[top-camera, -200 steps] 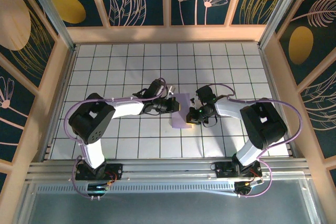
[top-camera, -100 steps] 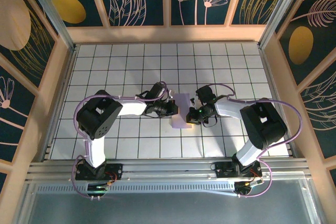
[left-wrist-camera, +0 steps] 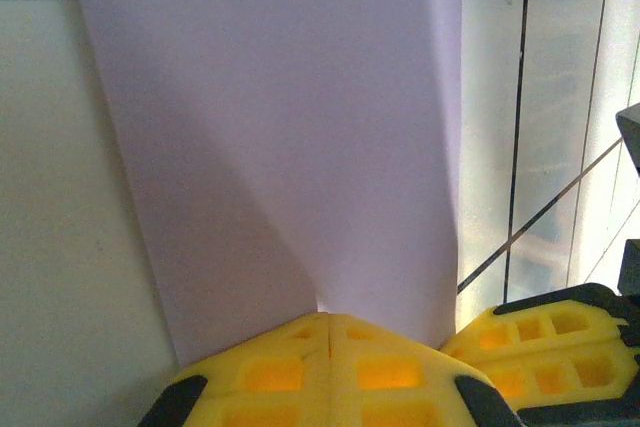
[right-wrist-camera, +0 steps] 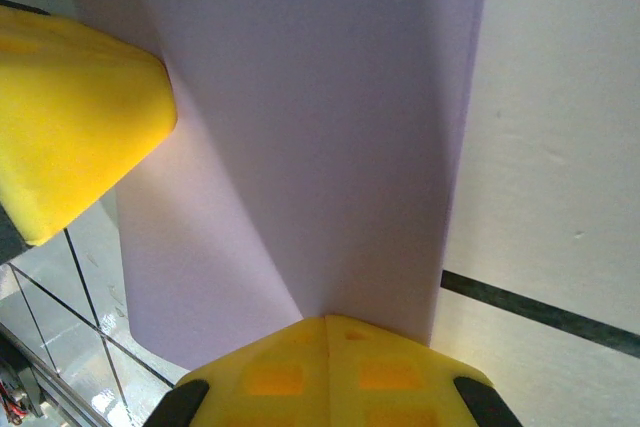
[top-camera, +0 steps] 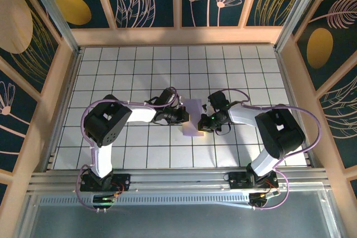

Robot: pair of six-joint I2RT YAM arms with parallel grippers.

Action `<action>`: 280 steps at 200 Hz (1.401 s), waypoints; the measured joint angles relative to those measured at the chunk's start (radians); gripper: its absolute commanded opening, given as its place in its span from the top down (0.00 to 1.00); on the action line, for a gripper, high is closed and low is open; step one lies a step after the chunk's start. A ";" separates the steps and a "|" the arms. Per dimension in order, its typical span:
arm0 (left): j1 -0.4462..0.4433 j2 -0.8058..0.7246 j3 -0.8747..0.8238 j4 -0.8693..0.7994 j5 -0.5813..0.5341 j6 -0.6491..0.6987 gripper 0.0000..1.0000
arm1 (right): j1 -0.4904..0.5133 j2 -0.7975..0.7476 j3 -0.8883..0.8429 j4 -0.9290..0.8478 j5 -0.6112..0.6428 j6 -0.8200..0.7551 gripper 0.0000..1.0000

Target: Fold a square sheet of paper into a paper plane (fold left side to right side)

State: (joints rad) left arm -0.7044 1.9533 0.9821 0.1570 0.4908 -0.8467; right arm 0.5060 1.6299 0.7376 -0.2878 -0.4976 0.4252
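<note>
ok so the square sheet of paper [top-camera: 194, 108] sits mid-desk [top-camera: 139, 71], right between the two arms. From above it looks like a narrow lavender strip, so I'd guess it's already doubled over at least once. Its long axis runs straight away from the arm bases. The left claw [left-wrist-camera: 328, 319] is closed all the way, tips right at the sheet's left long edge, and the right claw [right-wrist-camera: 326, 322] is closed just the same on the opposite edge. A soft crease fans out from each tip. I honestly can't tell if either one has a layer pinched or is just pressing down. In the left wrist view, one of the right claw's yellow fingers [left-wrist-camera: 540, 339] pokes in just beside the paper, so the two are really close together. Both arms are equally near, but for a left-over-right fold I'd bet the left one carries its edge across while the right pins.
</note>
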 measured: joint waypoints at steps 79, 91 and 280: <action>0.095 -0.001 -0.019 0.026 0.026 0.001 0.99 | 0.000 0.000 0.000 0.000 0.000 0.000 1.00; 0.113 -0.001 -0.015 0.020 0.020 0.008 0.99 | 0.000 0.000 0.000 0.000 0.000 0.000 1.00; -0.005 -0.013 0.023 -0.060 -0.058 0.029 0.99 | 0.001 -0.006 -0.001 0.000 0.000 0.001 1.00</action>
State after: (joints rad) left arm -0.7094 1.9408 1.0050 0.0971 0.4324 -0.8181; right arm 0.5072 1.6238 0.7364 -0.2874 -0.4973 0.4263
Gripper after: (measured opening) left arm 0.045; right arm 0.051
